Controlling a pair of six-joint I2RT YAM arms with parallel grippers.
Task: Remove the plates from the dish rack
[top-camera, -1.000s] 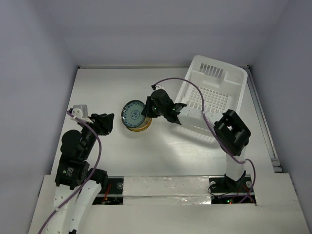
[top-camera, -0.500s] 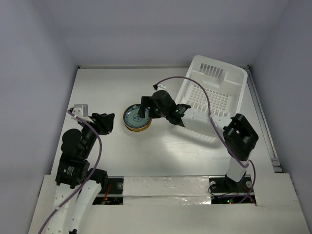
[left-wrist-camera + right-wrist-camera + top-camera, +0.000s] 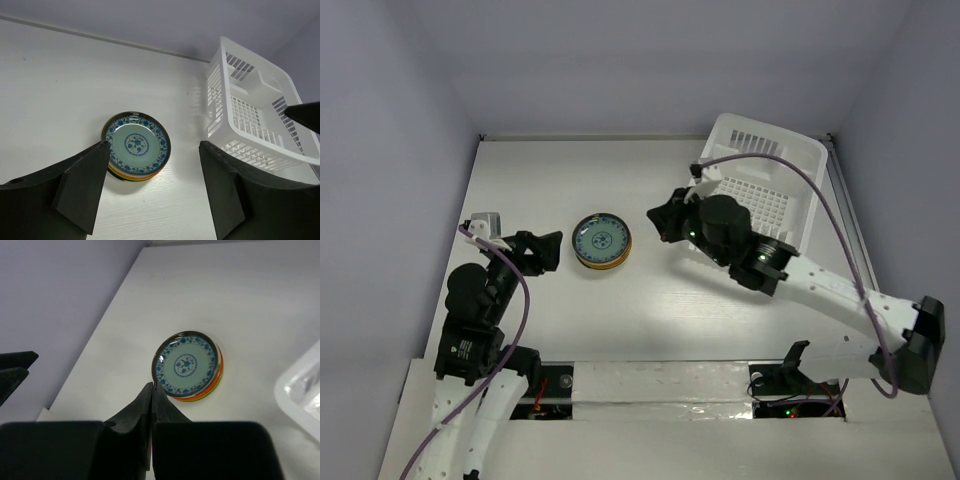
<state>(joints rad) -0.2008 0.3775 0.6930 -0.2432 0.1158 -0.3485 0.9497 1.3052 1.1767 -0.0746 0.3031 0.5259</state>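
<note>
Plates (image 3: 600, 241), small, round, sit stacked on white bench (image 3: 670, 300), patterned teal-blue one on top, apart from white slotted plastic dish rack (image 3: 760, 146). Visible rack floor looks bare: unloading likely done. Right end effector (image 3: 151, 390) pinched together, empty; left end effector (image 3: 549, 249) spread apart.

Glossy glaze on top plate (image 3: 600, 239), reflecting light. Smooth white plastic rack (image 3: 760, 145), slight sheen. Matt white bench (image 3: 520, 180), faint grain. Crinkled silvery tape (image 3: 660, 380) along near edge. Matt black left fingers (image 3: 82, 185).
</note>
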